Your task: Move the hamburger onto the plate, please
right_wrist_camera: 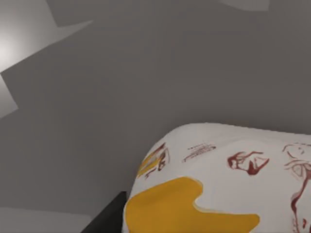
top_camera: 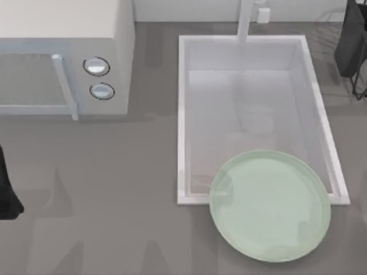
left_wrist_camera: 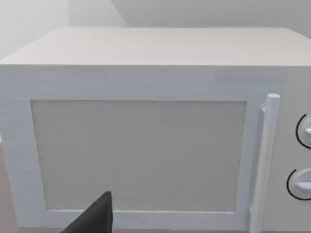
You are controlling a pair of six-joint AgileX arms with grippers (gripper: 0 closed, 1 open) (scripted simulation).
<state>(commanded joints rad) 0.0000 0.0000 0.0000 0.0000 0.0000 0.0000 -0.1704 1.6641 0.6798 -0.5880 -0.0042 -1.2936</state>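
The hamburger, cream-white with a yellow-orange patch and brown markings, looms very close in the right wrist view, lying on the grey counter. My right arm is out of the top view, off its right edge, and the hamburger is almost wholly out of frame at that edge. The pale mint-green plate rests at the front right, overlapping the sink's front rim. My left arm is parked at the left edge, facing the microwave.
A white microwave with a bar handle and two knobs stands at the back left. The white sink basin with a faucet takes up the middle right. Grey counter lies open at the front left.
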